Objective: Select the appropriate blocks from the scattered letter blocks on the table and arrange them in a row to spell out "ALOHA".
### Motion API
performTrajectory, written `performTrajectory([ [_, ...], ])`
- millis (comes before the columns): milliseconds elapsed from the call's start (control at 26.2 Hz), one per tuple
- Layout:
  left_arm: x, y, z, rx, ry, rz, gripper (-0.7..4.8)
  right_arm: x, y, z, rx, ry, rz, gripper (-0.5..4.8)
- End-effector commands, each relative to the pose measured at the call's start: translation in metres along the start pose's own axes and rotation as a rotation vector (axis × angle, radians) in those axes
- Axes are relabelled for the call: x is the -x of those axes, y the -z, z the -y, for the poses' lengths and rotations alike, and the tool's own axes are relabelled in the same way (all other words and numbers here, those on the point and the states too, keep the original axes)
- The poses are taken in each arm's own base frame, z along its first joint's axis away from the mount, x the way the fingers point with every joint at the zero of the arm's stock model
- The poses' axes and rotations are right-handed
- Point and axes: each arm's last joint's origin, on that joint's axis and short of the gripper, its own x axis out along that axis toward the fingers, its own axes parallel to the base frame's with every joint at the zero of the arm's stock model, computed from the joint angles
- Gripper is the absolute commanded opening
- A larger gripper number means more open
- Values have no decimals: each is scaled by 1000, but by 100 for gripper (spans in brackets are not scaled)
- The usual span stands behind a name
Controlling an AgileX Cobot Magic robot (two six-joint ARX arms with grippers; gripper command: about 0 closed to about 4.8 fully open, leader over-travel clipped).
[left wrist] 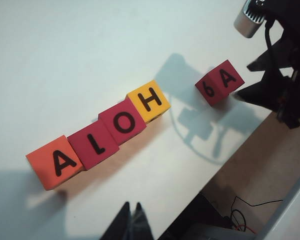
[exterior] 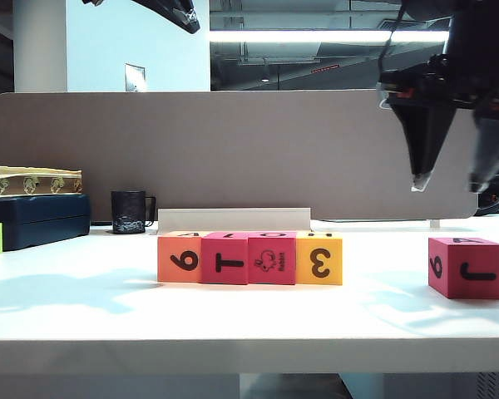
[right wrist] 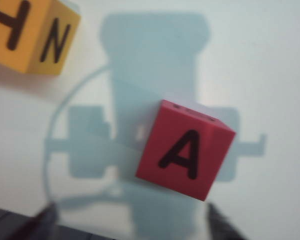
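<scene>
Right end effector (exterior: pixel 445 183) hangs spread above lone crimson block (exterior: pixel 466 267); left end effector (left wrist: pixel 131 212) closed.

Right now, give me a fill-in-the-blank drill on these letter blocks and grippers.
1. The row of four letter blocks spells ____ on top.
2. The lone crimson block apart from the row shows ____ on top.
3. The right gripper hangs above it, jaws ____.
4. The left gripper is ____.

Missing: ALOH; A; open; shut

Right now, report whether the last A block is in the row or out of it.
Out. The crimson A block sits alone beyond the yellow H block, table showing between them.
</scene>
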Motion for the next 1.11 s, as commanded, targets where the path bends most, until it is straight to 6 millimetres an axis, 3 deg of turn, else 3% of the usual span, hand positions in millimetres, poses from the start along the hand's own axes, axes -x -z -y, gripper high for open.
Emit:
performTrajectory([
  [38,3,-1,1,-8,3,17,-6,2,0,9,-50,37,-3,461],
  [229,3,-2,1,-10,8,24,-6,1,0,27,-117,54,-21,462],
  [496,3,-3,2,-9,36,32,-5,-37,-6,28,-128,12,-145,461],
  [687,3,-3,2,-9,39,32,-5,-50,-9,29,-129,14,-167,458],
  [763,3,-3,2,-9,39,32,-6,-53,-10,29,-130,14,-168,417],
  [878,3,-3,2,-9,39,32,-6,-56,-13,29,-128,12,-153,305],
  [1107,3,-3,2,-10,38,35,-6,-57,-15,28,-128,-9,-128,305],
])
